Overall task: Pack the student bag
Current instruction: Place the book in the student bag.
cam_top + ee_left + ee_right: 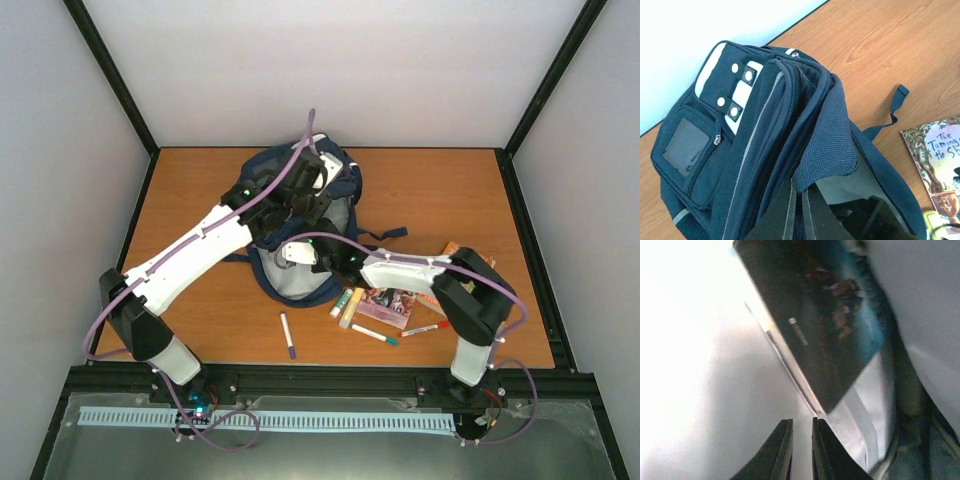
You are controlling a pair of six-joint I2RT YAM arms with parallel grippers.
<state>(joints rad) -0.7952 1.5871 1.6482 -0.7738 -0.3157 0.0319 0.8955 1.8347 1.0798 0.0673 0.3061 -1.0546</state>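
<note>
- The bag (268,163) lies mid-table (420,200), its open mouth towards the arms; both arms reach to it.
- Left gripper (799,192): it sits at the mouth of the bag, with the navy body and front pockets stretching away above it. A flap of the mouth's rim hangs down right to the fingertips.
- Its jaws are pressed together and pinch that rim edge, holding the mouth up.
- Right gripper (801,422): it is inside the bag, with pale lining all round it. A dark-covered book (825,325) lies tilted just ahead of the tips, apart from them.
- Its jaws stand nearly together with only a thin slit between, and nothing is in it or touching them.
- Only the top view shows both arms at once: the left one comes over the bag from the left, and the right one enters the mouth from the right. It also shows two pens (288,335) and loose books (385,305) on the table right of the bag.
- Only the left wrist view shows the pinch on the rim, the white patches and the clear pocket window; a loose book's cover shows at its right edge.
- Only the right wrist view shows the bag's inside and the book there; much of it is washed out by glare.
</note>
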